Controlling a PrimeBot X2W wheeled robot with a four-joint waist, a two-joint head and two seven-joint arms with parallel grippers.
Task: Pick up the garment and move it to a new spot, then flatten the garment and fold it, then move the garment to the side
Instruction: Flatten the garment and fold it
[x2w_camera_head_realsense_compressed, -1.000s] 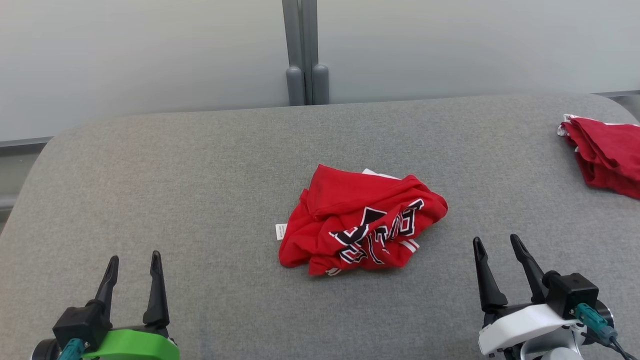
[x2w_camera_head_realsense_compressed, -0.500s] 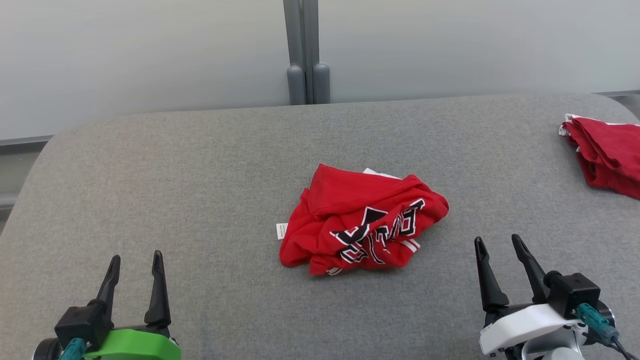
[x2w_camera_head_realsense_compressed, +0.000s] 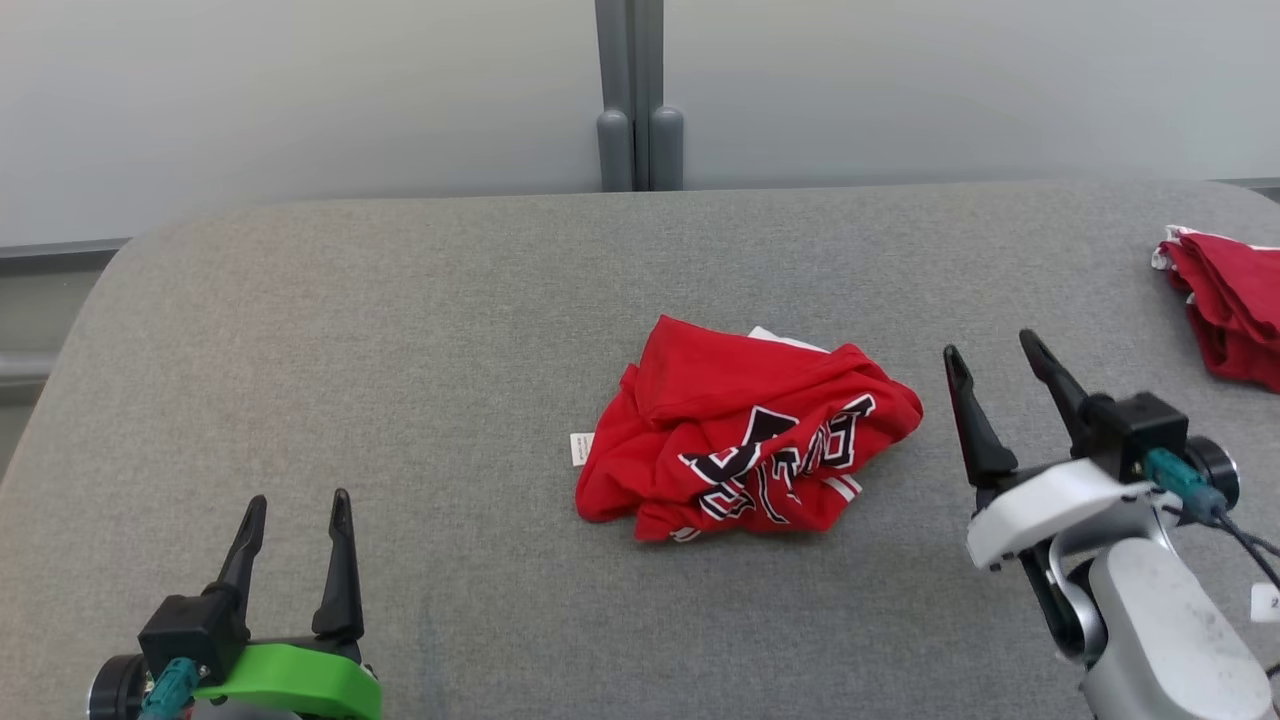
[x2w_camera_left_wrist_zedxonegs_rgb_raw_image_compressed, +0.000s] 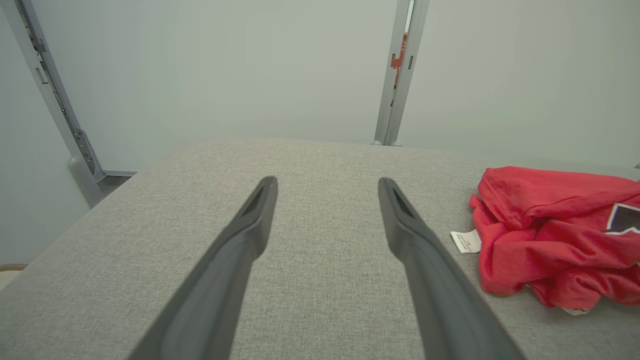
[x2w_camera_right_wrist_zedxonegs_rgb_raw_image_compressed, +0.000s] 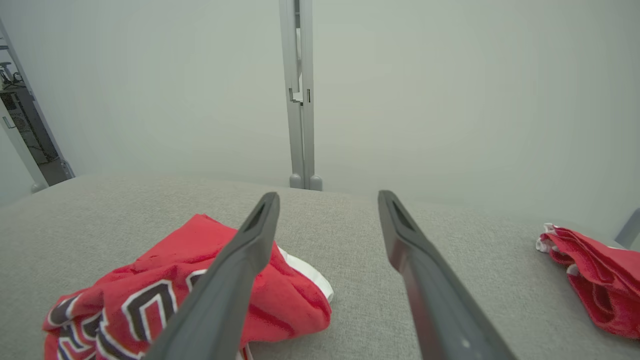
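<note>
A crumpled red garment (x2w_camera_head_realsense_compressed: 745, 430) with black and white lettering is seen lying in a heap on the grey fabric counter (x2w_camera_head_realsense_compressed: 400, 300). A small white label (x2w_camera_head_realsense_compressed: 580, 447) is shown sticking out at the garment's left edge, flat on the counter.

The right claw (x2w_camera_head_realsense_compressed: 989, 343) is held just to the right of the garment and apart from it. Its 2 dark fingers are spread wide, with nothing between them. In the right wrist view 1 finger is seen crossing in front of the garment's edge, but whether it touches the garment cannot be told.

The left claw (x2w_camera_head_realsense_compressed: 300, 497) is held well to the left of the garment and nearer the robot. Its 2 fingers are likewise spread wide and nothing is gripped. Grey counter fabric is seen between them in the left wrist view.

A 2nd red cloth (x2w_camera_head_realsense_compressed: 1225, 300) with white trim is found bunched far to the right of the garment, by the counter's edge. Behind the garment, past the counter's far edge, a grey upright post (x2w_camera_head_realsense_compressed: 640, 95) is set against a pale wall (x2w_camera_head_realsense_compressed: 300, 100).
</note>
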